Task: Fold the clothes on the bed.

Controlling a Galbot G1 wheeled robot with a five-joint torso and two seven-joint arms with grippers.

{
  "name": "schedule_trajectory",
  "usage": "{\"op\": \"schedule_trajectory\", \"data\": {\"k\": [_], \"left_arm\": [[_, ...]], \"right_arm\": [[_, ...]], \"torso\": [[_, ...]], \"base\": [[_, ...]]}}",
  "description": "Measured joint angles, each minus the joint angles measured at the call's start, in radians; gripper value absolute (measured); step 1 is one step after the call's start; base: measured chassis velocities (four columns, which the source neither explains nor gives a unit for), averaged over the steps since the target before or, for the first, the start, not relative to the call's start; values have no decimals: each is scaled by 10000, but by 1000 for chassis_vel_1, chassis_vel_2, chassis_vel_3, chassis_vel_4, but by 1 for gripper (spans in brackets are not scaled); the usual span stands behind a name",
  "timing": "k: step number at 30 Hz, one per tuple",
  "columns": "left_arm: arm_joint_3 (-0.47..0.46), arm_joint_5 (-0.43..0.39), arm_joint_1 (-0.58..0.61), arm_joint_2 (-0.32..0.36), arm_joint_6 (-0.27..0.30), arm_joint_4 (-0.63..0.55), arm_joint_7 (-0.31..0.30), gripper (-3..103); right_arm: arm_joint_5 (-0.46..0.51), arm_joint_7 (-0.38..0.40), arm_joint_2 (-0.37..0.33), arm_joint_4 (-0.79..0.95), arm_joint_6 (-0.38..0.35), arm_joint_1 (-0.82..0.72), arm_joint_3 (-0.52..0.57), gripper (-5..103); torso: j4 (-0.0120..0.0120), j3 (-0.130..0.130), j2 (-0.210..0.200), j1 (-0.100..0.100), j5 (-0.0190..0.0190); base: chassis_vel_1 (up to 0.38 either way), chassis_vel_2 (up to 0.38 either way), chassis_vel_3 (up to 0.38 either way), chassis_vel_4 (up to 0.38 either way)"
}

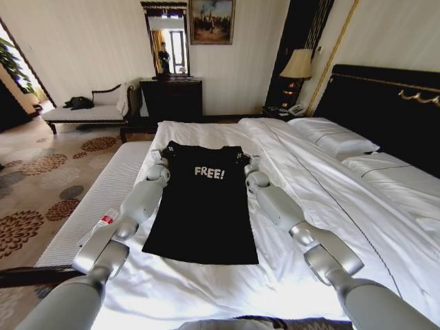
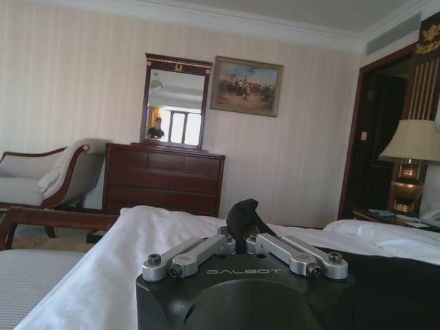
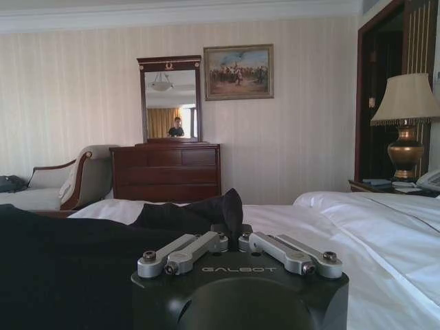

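Head view showed you the black short-sleeved soft-fabric T-shirt with white "FREE!" lettering (image 1: 201, 206) lying flat on the large white-sheeted bed with the dark headboard (image 1: 357, 206), its long axis running straight away from the robot, hem nearest and collar farthest. Both arms reached alongside it, one down each long edge, so neither was nearer than the other. Your left gripper (image 1: 166, 155) sat at the shirt's far left corner, by the sleeve, and in the left wrist view the left gripper (image 2: 242, 230) had its jaws clenched on a raised peak of black cloth. Your right gripper (image 1: 247, 162) mirrored it at the far right corner; the right wrist view showed the right gripper (image 3: 230, 230) pinching a similar tuft, with the rest of the shirt spreading to one side. I judged that the shoulders were held and the hem lay behind the jaws, toward the robot, so a fold would bring the collar end back along that axis.
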Motion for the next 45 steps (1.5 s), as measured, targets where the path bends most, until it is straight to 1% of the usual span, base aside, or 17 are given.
{"op": "schedule_trajectory", "data": {"k": [3,5,6,7,9,10,12,13,15,16,20,21,23,25,28,35,45], "left_arm": [[-26,78,333,130,-95,-423,-158,2],[-148,208,1045,368,-323,-1235,-486,2],[-251,219,1481,517,-389,-1665,-580,2],[-251,219,1481,517,-389,-1665,-580,2],[-464,230,2123,684,-412,-2176,-703,2],[-684,227,2817,853,-413,-2773,-858,2],[-818,237,3418,1024,-415,-3431,-1008,2],[-818,237,3418,1024,-415,-3431,-1008,2],[-857,280,4015,1203,-414,-4338,-1202,2],[-857,280,4015,1203,-414,-4338,-1202,2],[-872,329,4492,1372,-410,-5156,-1379,2],[-927,350,4814,1500,-408,-5548,-1445,2],[-1097,400,5522,1771,-424,-6178,-1474,2],[-1126,414,5656,1817,-431,-6279,-1476,2],[-1432,614,6804,2158,-510,-7070,-1480,2],[-1992,971,8149,2440,-639,-8017,-1484,2],[-3059,1541,9863,2506,-891,-8896,-1318,2]], "right_arm": [[-70,52,-118,295,21,-187,10,2],[-268,193,-565,1185,30,-820,-11,2],[-384,307,-813,1707,30,-1207,-38,2],[-384,307,-813,1707,30,-1207,-38,2],[-573,496,-1005,2328,30,-1696,-76,2],[-729,734,-1120,2978,10,-2196,-100,2],[-771,972,-1298,3671,-67,-2693,-31,2],[-771,972,-1298,3671,-67,-2693,-31,2],[-792,1241,-1718,4547,-179,-3354,194,2],[-792,1241,-1718,4547,-179,-3354,194,2],[-880,1508,-2035,5345,-279,-4063,377,2],[-957,1673,-2148,5824,-373,-4502,481,2],[-1042,1880,-2268,6564,-536,-5242,639,2],[-1062,1904,-2295,6695,-557,-5398,683,2],[-1206,1952,-2467,7425,-614,-6350,1009,2],[-1507,2025,-2517,8371,-750,-7512,1438,2],[-2588,1858,-1947,9099,-718,-9619,1875,2]], "torso": [[3,-1,0,-1,-1],[9,0,0,-2,-5],[5,-2,1,-2,-2],[5,-2,1,-2,-2],[-1,-2,1,-3,-4],[3,-1,0,-5,-2],[9,-1,0,-5,1],[9,-1,0,-5,1],[10,-2,1,-4,-7],[10,-2,1,-4,-7],[-2,-3,3,-5,0],[-6,-3,3,-6,1],[0,-3,3,-5,2],[3,-1,3,-4,1],[7,-2,4,-5,-3],[5,-1,3,-3,-5],[3,-2,3,-3,-3]], "base": [[0,0,0,0],[0,0,0,0],[0,0,0,0],[0,0,0,0],[0,0,0,0],[0,0,0,0],[0,0,0,0],[0,0,0,0],[0,0,0,0],[0,0,0,0],[0,0,0,0],[0,0,0,0],[0,0,0,0],[0,0,0,0],[0,0,0,0],[0,0,0,0],[0,0,0,0]]}}
